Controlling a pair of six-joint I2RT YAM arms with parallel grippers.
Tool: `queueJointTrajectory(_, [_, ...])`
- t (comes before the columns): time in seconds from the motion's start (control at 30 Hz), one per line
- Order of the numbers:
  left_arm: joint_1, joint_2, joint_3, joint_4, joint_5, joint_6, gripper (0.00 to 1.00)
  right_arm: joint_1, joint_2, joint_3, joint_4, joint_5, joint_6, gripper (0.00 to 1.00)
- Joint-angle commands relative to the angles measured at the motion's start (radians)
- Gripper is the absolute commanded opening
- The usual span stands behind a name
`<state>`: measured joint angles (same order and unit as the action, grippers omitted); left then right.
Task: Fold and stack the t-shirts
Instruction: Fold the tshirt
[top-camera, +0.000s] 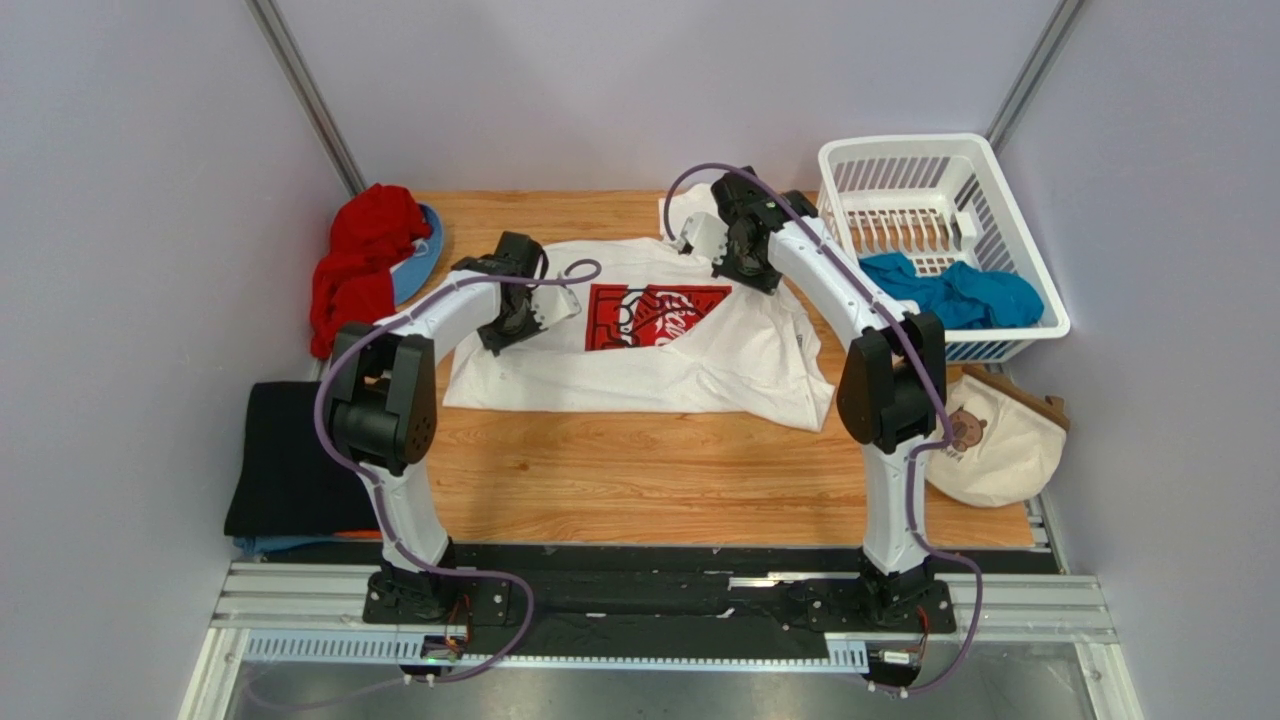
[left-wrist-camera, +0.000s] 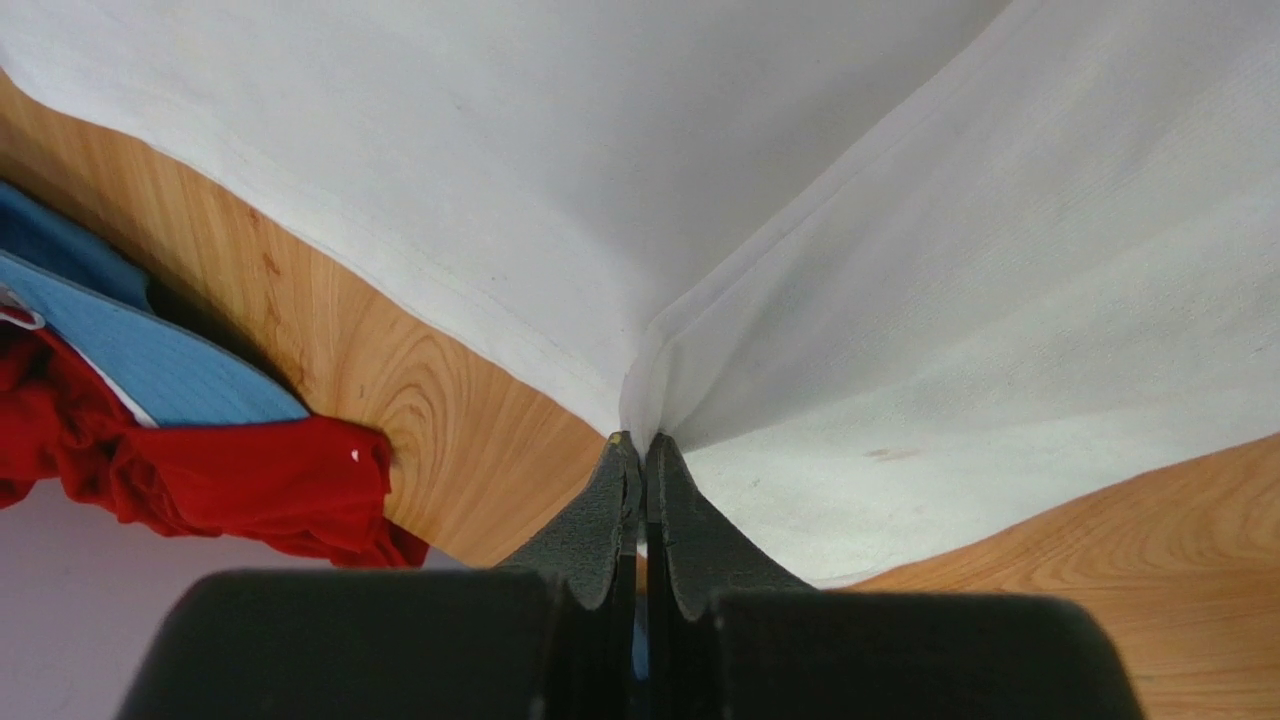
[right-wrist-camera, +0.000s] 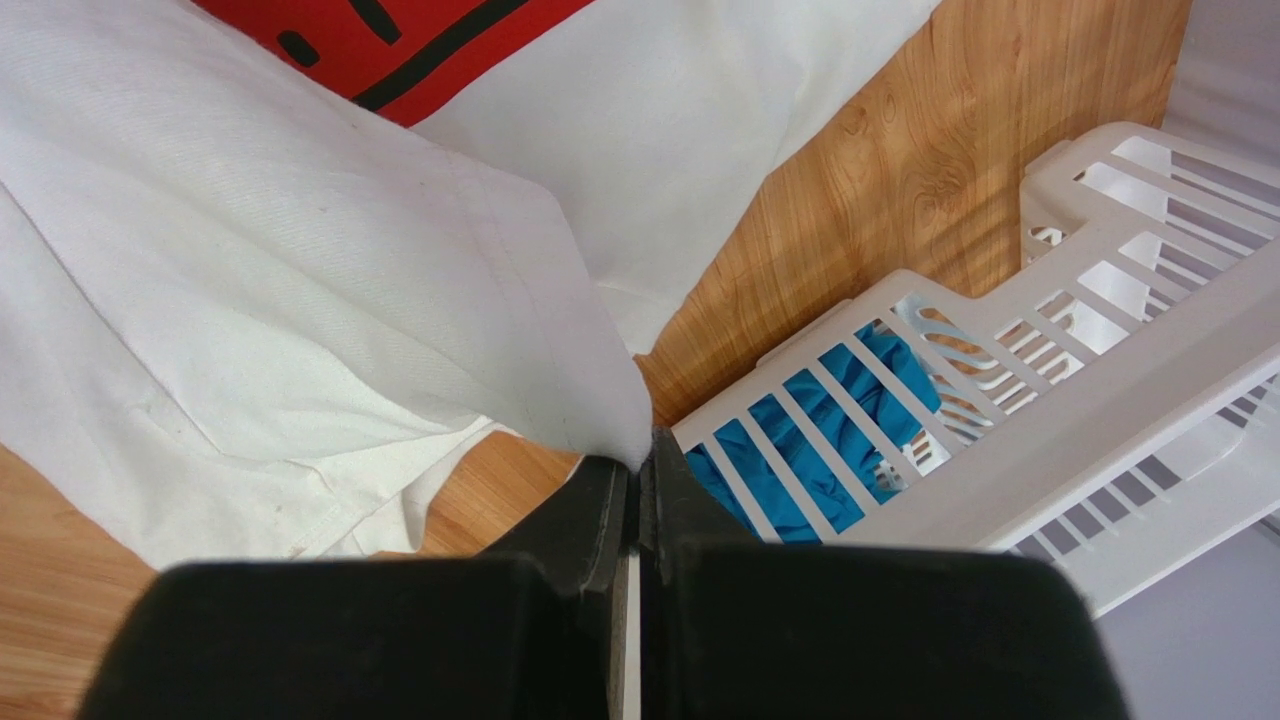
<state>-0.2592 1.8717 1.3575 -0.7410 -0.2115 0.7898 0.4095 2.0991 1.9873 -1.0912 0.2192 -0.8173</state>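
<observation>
A white t-shirt (top-camera: 661, 360) with a red square print (top-camera: 655, 317) lies spread on the wooden table (top-camera: 661, 480). My left gripper (top-camera: 552, 305) is shut on its left edge, and the left wrist view shows the white cloth (left-wrist-camera: 842, 225) pinched between the fingertips (left-wrist-camera: 643, 444). My right gripper (top-camera: 696, 237) is shut on a far corner of the same shirt (right-wrist-camera: 301, 285), lifted a little, right beside the basket (right-wrist-camera: 1052, 360). A black t-shirt (top-camera: 293, 458) lies folded at the left. A teal t-shirt (top-camera: 962, 293) sits in the basket. A red t-shirt (top-camera: 361, 263) is crumpled at the far left.
The white slatted basket (top-camera: 932, 158) stands at the far right corner. A cream bag with a bear picture (top-camera: 999, 435) lies at the right edge. Blue cloth (left-wrist-camera: 150, 353) lies under the red t-shirt. Walls close in on both sides.
</observation>
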Motion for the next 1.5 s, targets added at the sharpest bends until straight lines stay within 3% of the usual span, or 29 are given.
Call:
queueJointTrajectory(0.0, [0.008, 0.023, 0.048, 0.028, -0.02, -0.015, 0.0, -0.015, 0.01, 0.048, 0.063, 0.019, -0.013, 0.0])
queueJointTrajectory(0.8, [0.011, 0.061, 0.051, 0.045, -0.038, -0.023, 0.0, -0.017, 0.09, 0.059, 0.175, 0.005, 0.021, 0.01])
queueJointTrajectory(0.9, [0.011, 0.067, 0.051, 0.051, -0.046, -0.023, 0.0, -0.018, 0.095, 0.036, 0.195, 0.026, 0.021, 0.1])
queueJointTrajectory(0.93, [0.011, 0.067, 0.051, 0.052, -0.049, -0.026, 0.0, -0.018, 0.095, 0.027, 0.197, 0.035, 0.021, 0.21])
queueJointTrajectory(1.03, [0.011, 0.07, 0.046, 0.06, -0.051, -0.026, 0.0, -0.02, 0.087, 0.002, 0.217, 0.066, 0.018, 0.37])
queueJointTrajectory(1.13, [0.011, 0.07, 0.037, 0.074, -0.06, -0.029, 0.0, -0.024, 0.072, -0.033, 0.235, 0.088, 0.017, 0.43])
queueJointTrajectory(1.47, [0.011, 0.061, 0.022, 0.101, -0.088, -0.055, 0.0, -0.026, 0.018, -0.087, 0.266, 0.111, 0.05, 0.46])
